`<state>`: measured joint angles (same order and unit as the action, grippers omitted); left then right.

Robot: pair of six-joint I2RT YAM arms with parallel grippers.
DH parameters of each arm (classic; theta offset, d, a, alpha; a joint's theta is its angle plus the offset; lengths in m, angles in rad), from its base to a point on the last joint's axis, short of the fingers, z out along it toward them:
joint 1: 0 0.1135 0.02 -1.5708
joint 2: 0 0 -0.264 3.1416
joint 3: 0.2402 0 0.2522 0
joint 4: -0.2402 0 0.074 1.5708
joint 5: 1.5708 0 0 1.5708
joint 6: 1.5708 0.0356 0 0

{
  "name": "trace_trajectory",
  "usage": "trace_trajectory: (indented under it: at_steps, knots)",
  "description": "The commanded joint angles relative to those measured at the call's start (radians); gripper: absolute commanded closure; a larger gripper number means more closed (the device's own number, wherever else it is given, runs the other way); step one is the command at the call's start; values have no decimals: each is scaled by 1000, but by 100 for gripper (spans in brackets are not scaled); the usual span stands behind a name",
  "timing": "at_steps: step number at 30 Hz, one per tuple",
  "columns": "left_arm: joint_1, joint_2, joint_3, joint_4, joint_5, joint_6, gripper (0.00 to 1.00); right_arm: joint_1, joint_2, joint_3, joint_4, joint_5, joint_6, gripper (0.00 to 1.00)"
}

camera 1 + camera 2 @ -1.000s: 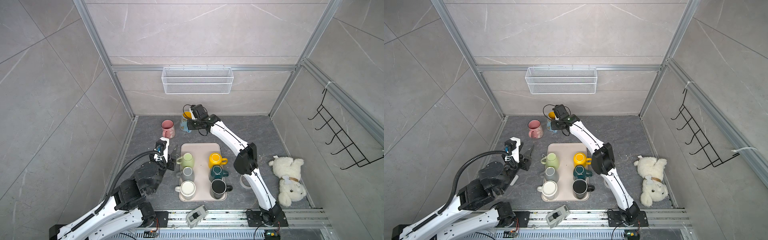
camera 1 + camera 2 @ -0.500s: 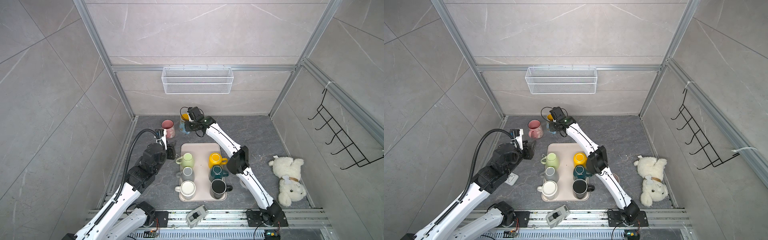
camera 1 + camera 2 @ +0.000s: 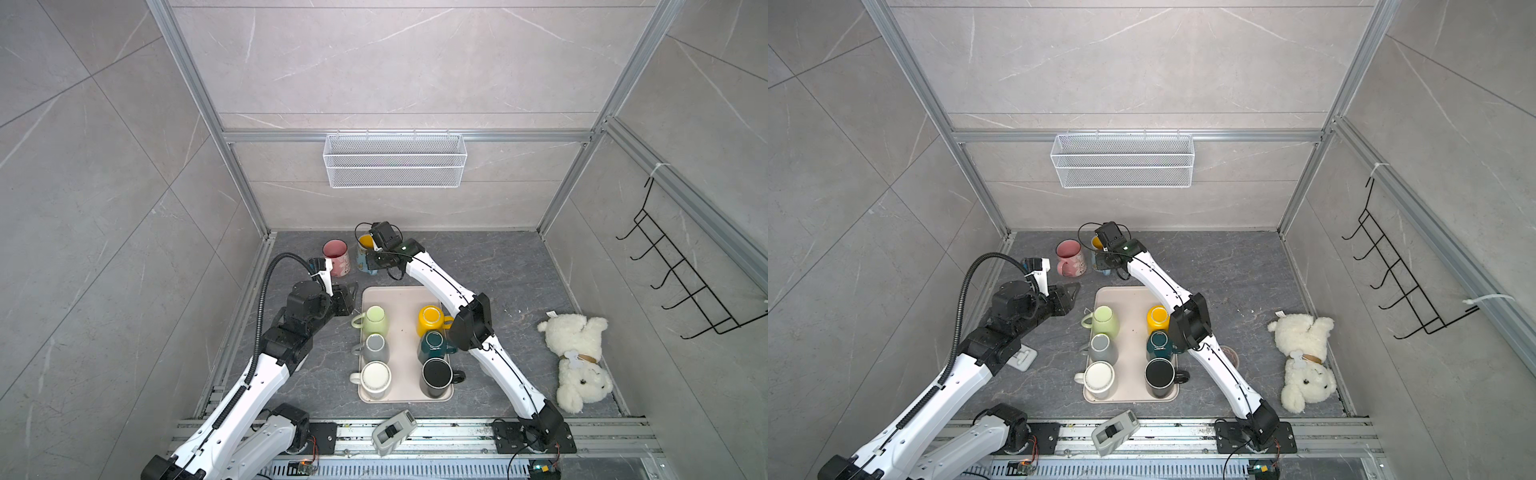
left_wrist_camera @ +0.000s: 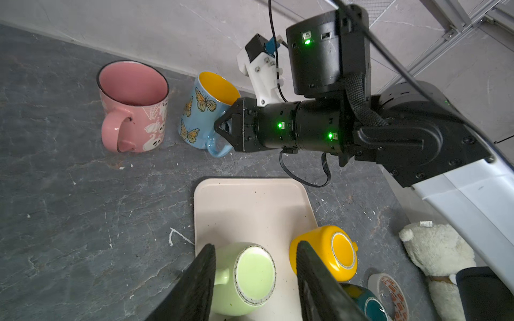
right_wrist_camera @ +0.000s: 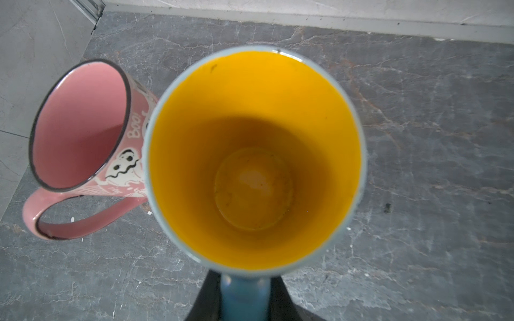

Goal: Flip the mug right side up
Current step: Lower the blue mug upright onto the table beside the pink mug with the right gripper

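A blue butterfly mug with a yellow inside stands mouth up, slightly tilted, at the back of the floor. My right gripper is shut on its handle; whether its base rests on the floor I cannot tell. My left gripper is open and empty, just left of the beige tray. It hovers near an upside-down green mug.
A pink ghost mug stands upright, close beside the blue one. Several mugs sit upside down on the tray, among them a yellow mug. A teddy bear lies at right, a tape roll near it.
My left arm has risen and swung its gripper forward to the tray's far left corner. My right gripper has shifted slightly left and towards me with the blue mug.
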<state>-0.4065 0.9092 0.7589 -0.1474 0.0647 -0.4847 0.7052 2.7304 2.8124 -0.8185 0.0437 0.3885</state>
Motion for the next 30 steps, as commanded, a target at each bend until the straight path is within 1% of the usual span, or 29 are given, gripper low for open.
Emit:
trace_trajectory:
  at_steps: [1,17,18,21,23,26,30]
  knots:
    - [9,-3,2,68,53,-32,49,15,-5,27,111,41,-23,100]
    - [19,-29,-9,56,61,-9,49,37,16,31,100,90,-45,100]
    - [20,-29,-10,56,63,-9,49,39,16,30,100,89,-46,98]
    - [20,-34,-12,55,64,-8,49,43,16,30,99,87,-47,82]
    - [21,-39,-13,51,63,-8,49,45,16,30,98,87,-46,75]
    - [20,-48,-15,44,60,-5,49,47,16,31,98,83,-43,71]
    - [20,-61,-25,39,57,0,49,50,17,29,95,78,-38,67]
